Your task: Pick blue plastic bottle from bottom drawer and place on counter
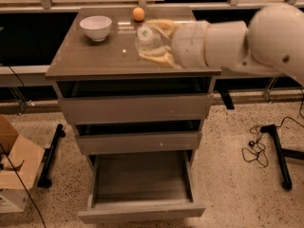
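Note:
The blue plastic bottle is a small clear bottle with a white cap, held in my gripper over the right half of the counter. The yellowish fingers close around it from the right, and the white arm reaches in from the right edge. Whether the bottle is above or at the counter surface cannot be told. The bottom drawer stands pulled open and shows an empty tray.
A white bowl sits at the counter's back left and a small orange ball at the back middle. The two upper drawers are shut. A cardboard box stands on the floor at left; cables and a stand leg lie at right.

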`<state>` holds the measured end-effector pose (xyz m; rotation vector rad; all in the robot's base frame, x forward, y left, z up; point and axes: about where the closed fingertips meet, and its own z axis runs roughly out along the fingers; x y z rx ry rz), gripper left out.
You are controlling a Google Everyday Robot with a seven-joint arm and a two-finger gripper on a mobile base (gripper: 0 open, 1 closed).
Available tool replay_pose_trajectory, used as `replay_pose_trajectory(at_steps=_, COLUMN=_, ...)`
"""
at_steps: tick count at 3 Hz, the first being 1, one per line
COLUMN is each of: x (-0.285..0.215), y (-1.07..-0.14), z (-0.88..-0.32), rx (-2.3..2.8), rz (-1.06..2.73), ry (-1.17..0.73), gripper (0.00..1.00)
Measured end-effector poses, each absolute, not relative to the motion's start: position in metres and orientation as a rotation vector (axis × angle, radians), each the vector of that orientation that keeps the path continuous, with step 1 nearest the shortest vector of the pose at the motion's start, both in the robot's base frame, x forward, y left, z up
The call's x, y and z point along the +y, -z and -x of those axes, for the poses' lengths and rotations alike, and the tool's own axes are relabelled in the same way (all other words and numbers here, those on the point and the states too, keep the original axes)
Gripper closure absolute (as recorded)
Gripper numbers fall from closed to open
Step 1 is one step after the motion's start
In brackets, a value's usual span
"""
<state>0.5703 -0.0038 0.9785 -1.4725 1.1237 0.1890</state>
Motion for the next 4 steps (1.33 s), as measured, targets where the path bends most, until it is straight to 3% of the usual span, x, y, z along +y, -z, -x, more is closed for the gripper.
replay_pose_trajectory(at_steps=3, x=0.023, y=-0.986, z=-0.689, rx=1.169, rz=1.508, ry=-0.198, gripper=1.0)
replay_pose_trajectory(at_steps=4, x=0.026, y=-0.97, z=-0.72, rx=1.204, rz=1.498, ry=-0.209, gripper=0.82)
